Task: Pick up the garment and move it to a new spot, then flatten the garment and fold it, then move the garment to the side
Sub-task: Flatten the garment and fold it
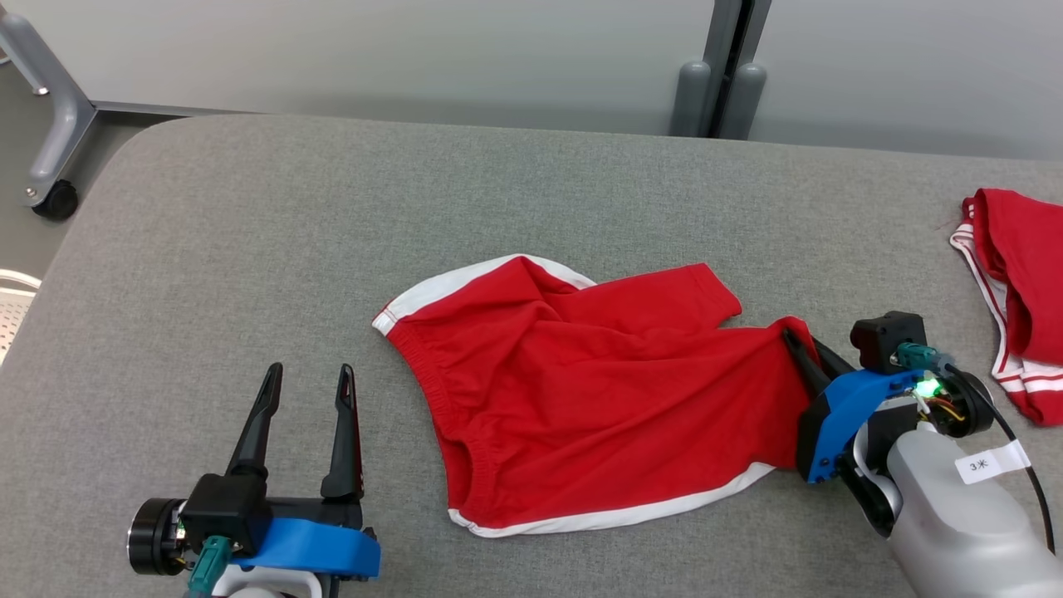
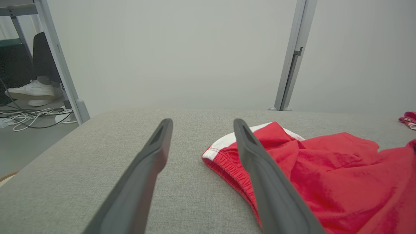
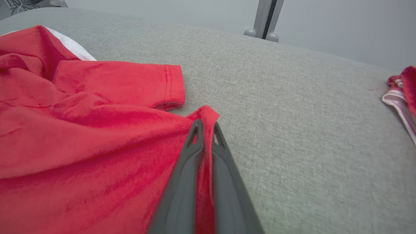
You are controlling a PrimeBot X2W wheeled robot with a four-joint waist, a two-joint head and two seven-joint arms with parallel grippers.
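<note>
The garment is a pair of red shorts with white trim, lying crumpled in the middle of the grey table. My right gripper is shut on the garment's right edge; in the right wrist view red cloth is pinched between the two dark fingers, with the gripper low over the table. My left gripper stands open at the lower left, a short way left of the elastic waistband, touching nothing. In the left wrist view the left gripper has bare table between its fingers.
A second red garment with white stripes lies at the table's right edge. A grey partition wall with a post stands behind the table. A wheeled frame leg is at the far left; cables and a person's shoe are on the floor.
</note>
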